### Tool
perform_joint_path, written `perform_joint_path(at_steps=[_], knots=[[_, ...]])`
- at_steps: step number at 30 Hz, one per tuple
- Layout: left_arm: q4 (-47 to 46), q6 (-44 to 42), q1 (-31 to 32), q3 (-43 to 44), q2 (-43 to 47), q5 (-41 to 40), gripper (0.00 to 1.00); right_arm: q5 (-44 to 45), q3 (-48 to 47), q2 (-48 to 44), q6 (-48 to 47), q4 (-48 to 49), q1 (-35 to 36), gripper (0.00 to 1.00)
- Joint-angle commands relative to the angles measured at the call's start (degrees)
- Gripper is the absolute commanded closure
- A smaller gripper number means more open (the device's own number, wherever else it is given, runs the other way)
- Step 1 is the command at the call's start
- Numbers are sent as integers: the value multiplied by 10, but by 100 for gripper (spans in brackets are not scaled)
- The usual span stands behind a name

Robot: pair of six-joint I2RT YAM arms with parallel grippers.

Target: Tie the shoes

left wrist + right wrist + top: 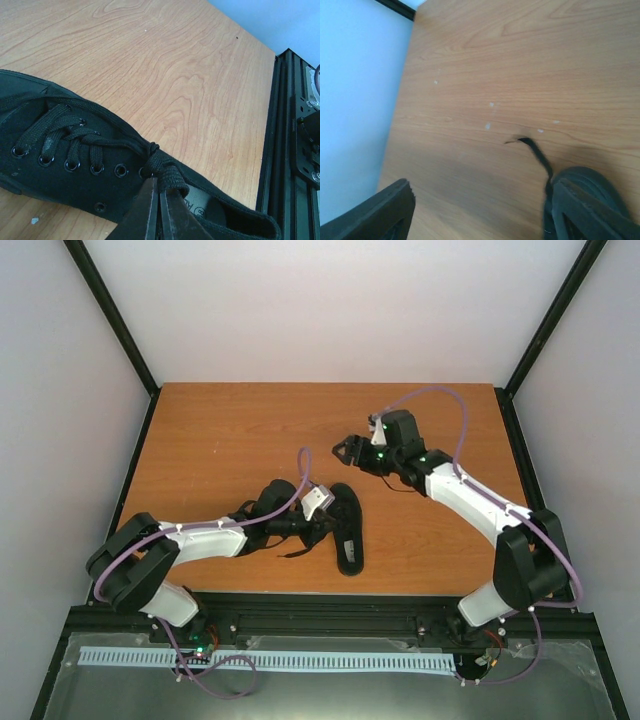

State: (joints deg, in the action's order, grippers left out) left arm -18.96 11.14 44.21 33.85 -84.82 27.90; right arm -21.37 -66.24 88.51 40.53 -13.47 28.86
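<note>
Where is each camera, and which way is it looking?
Top external: high behind the arms, looking down on table, arms and black shoe.
Left wrist: on the left arm, facing the shoe; left gripper pinches its lace.
Right wrist: on the right arm, facing table and a lace end; open right gripper shows.
Shared: top and left wrist both show the shoe.

Black shoe [75, 150], fingers [142, 212] pinching lace [170, 176], wooden table [190, 75]
</note>
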Motion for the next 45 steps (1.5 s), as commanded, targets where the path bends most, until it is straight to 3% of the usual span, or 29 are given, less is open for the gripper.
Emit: perform_joint_path(at_steps=[1,5,10,13,23,28,45], knots=[[-21,-12,6,2,14,4,99,20,95,-56,1,8,-40,21],[-18,-4,6,5,15,4,99,6,185,-113,-45,52,-51,18],[-16,2,6,9,12,9,99,-137,278,-153,-117,133,-45,20],[-15,2,6,10,10,10,99,-167,309,-169,-137,150,-29,23],[-12,1,6,11,9,10,99,-188,300,-144,-175,159,10,49],[-14,3,6,12,7,12,99,-200,297,-122,-190,150,19,52],[-14,2,6,14,0,13,99,-211,296,-103,-199,163,29,78]])
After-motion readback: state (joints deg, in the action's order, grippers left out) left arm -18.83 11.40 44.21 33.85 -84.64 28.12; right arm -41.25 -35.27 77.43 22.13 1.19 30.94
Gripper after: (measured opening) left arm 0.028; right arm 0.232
